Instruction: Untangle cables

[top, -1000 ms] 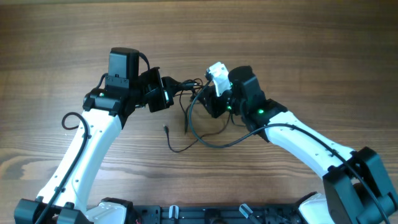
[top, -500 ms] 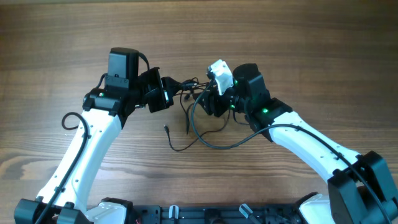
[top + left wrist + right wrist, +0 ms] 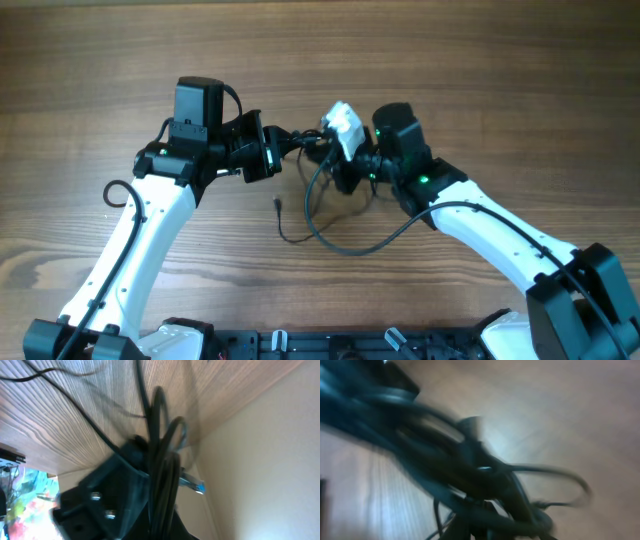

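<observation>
Cables (image 3: pixel 305 143) sit in a small knotted clump right next to the left tool (image 3: pixel 270 152), lifted a little off the bench (image 3: pixel 480 80). The left tool is closed on a bunch of the cords. The right tool (image 3: pixel 335 165) is just past the clump from the left tool and is closed too, but its own view is too blurry to show if it pinches a cord. One thin cord with a plug end (image 3: pixel 277 205) hangs loose below the left tool. I think the job is only begun, since the knot is still tight. Bare wood lies all around the left tool. The thick arm wire (image 3: pixel 345 248) loops close by and could snag.
</observation>
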Available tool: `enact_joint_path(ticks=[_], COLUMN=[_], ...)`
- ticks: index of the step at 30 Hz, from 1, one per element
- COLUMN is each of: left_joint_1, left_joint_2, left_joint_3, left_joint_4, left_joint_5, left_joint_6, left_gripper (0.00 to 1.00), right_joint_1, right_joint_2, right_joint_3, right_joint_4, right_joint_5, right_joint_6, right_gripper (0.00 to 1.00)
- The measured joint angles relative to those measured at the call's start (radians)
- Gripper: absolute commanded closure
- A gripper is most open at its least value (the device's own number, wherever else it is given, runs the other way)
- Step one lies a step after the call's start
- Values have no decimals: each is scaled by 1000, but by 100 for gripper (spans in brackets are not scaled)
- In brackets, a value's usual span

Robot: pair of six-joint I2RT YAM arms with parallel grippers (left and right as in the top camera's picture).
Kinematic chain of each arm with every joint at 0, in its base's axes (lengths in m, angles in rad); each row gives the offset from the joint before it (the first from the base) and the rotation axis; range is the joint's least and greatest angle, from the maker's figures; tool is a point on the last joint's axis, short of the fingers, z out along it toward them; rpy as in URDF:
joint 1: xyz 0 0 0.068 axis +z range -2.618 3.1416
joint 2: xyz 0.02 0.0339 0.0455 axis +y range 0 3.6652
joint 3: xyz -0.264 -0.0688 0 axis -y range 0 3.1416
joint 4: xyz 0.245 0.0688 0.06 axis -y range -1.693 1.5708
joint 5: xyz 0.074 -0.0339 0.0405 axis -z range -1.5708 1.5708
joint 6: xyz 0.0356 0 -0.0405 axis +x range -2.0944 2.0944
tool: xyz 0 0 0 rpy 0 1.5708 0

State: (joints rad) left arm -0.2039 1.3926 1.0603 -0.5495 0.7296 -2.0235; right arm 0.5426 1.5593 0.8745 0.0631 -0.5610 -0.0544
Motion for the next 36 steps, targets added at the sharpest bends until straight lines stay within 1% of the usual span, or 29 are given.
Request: enact_joint_path(ticks=[4, 7, 10, 11, 12, 14, 15, 16, 17, 19, 20, 21, 24, 25, 28, 29, 31, 32, 34, 35, 36], left_joint_1=[1, 2, 29, 40, 47, 55, 56, 56, 56, 55, 55, 55, 55, 55, 55, 53, 48, 34, 2, -17, -51], left_joint_2=[2, 5, 2, 1, 1, 1, 1, 1, 1, 1, 1, 1, 1, 1, 1, 1, 1, 1, 1, 1, 1], left_joint_3=[-4, -13, -2, 0, 1, 1, 1, 1, 1, 1, 1, 1, 1, 1, 1, 1, 1, 1, 1, 1, -1], left_joint_4=[13, 48, 92, 95, 95, 94, 94, 94, 94, 94, 94, 94, 93, 90, 56, 47, 51, 61, 77, 109, 177], left_joint_5=[-8, -5, -7, -13, -19, -32, -36, -40, -43, -50, -51, -51, -51, -51, -51, -51, -52, -55, -56, -52, -48], left_joint_6=[0, 0, 0, 0, 0, 0, 0, 0, 0, 11, 37, 80, 267, 352, 534, 576, 663, 771, 867, 901, 938], left_gripper=[96, 96, 96, 96, 96, 96, 96, 96, 96, 96, 96, 96, 96, 96, 96, 96, 96, 96, 96, 96, 96], right_joint_1=[6, 6, 6, 6, 6, 6, 6, 4, 1, -29, -47, -74, -188, -234, -336, -358, -371, -369, -367, -367, -367], right_joint_2=[-4, -16, -10, -5, -1, 0, 0, 0, 0, 0, 0, 0, -6, -14, -36, -40, -44, -45, -45, -45, -45], right_joint_3=[19, 48, 23, 9, 2, -1, -1, -1, -1, 0, 2, 7, 49, 63, 85, 90, 96, 97, 97, 97, 97], right_joint_4=[-146, -290, -436, -476, -508, -535, -539, -538, -535, -523, -525, -528, -511, -483, -374, -344, -329, -331, -351, -357, -362], right_joint_5=[-35, -46, -48, -48, -43, -24, 0, 23, 38, 66, 72, 76, 42, 7, -158, -226, -302, -362, -365, -355, -340], right_joint_6=[1, 1, 1, 0, 0, 4, 11, 27, 56, 125, 153, 194, 287, 314, 352, 362, 371, 372, 372, 371, 372], right_gripper=[96, 96, 95, 94, 86, 60, 34, 22, 18, 15, 8, 0, 0, 0, 0, 0, 0, 0, 1, 0, 0])
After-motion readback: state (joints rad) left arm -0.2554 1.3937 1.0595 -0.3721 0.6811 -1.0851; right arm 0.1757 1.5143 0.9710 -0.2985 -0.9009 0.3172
